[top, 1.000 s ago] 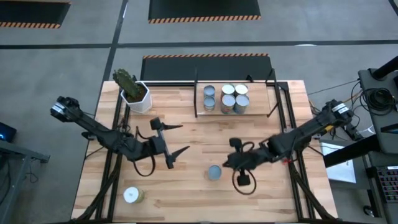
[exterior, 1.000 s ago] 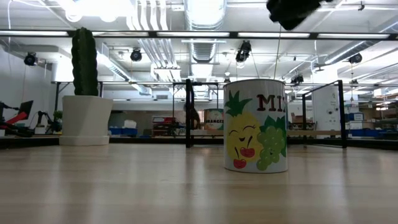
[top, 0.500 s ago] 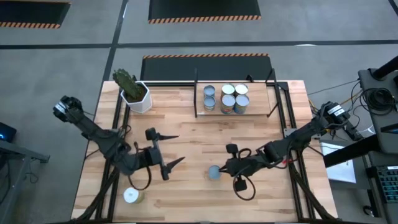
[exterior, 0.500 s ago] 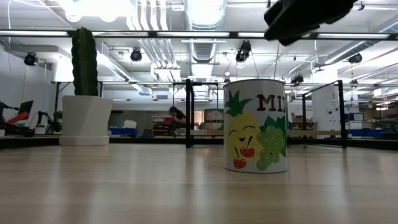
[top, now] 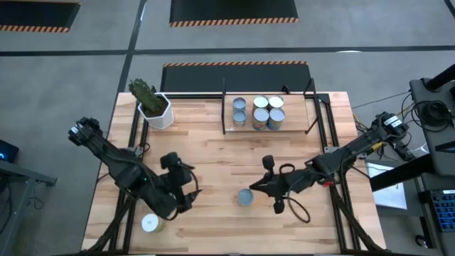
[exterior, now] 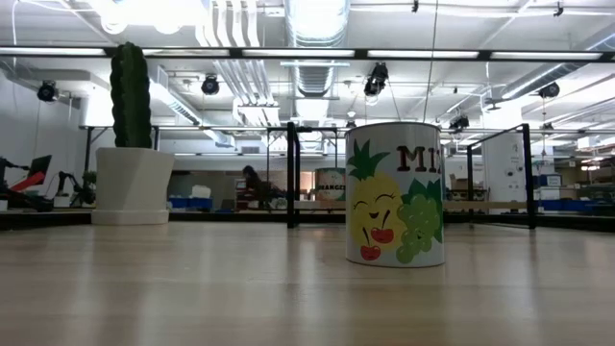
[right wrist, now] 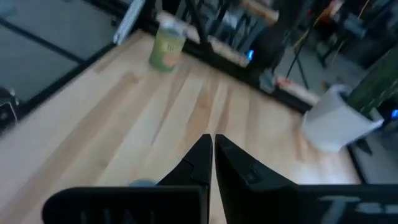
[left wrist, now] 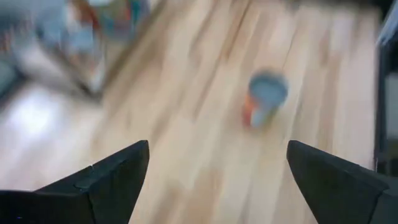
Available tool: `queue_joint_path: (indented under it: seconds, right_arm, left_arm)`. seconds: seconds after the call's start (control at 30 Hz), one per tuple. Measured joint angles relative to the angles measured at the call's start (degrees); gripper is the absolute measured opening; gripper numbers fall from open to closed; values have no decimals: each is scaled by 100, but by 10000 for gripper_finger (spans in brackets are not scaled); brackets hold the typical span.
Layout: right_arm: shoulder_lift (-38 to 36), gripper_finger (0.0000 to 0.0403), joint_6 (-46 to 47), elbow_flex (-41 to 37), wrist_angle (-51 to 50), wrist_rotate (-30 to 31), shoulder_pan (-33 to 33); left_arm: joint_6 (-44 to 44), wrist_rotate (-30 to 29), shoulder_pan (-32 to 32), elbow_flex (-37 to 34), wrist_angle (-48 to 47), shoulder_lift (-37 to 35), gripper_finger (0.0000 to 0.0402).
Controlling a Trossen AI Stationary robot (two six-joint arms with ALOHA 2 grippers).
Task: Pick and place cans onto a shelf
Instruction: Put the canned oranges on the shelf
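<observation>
Two loose cans are being left on the butcher-block table (top: 213,153) while six others are being kept in a tight cluster on the low wooden shelf (top: 293,114) at the far edge. The left gripper (top: 186,201), its fingers spread wide and holding nothing, is being carried above the near left part of the table, close to the white-topped, green-labelled can (top: 150,223) at the near left corner. The right gripper (top: 254,189), fingers pinched fully together and empty, is being held just beside the blue-grey-topped can (top: 245,197) near the table's middle. That can (exterior: 396,193) is being shown upright in the low view, white-walled, printed with a cartoon pineapple and grapes. For a clean pick, the open left fingers are probably best brought squarely down either side of the corner can, low on its wall, and closed only once centred, so the tin is not being tipped or rolled.
</observation>
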Motion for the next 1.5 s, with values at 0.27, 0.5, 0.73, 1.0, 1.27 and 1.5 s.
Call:
queue_joint_path:
  seconds: [0.27, 0.5, 0.73, 1.0, 1.27, 1.5]
  right_arm:
    - [-506, 9, -398, -1, -22, -6, -11]
    - [-730, 9, -536, -7, -85, -16, -11]
    - [-799, 9, -501, -9, -166, -21, -11]
    - [-782, 9, -348, -9, -156, -23, -11]
    - [-778, 9, -359, -9, -188, -21, -11]
    - [-778, 9, -88, -9, -245, -38, -11]
  left_arm:
    - [-2803, 2577, -359, 210, -1574, 910, 362]
    - [-4690, 3460, -886, 155, -1879, 1376, 362]
    - [-6599, 3830, -1635, 84, -2124, 1397, 362]
    - [-7849, 3732, -2225, -24, -1953, 1377, 362]
    - [-7944, 3709, -2339, -202, -1859, 1371, 362]
    - [-7964, 3564, -2363, -383, -1438, 1443, 362]
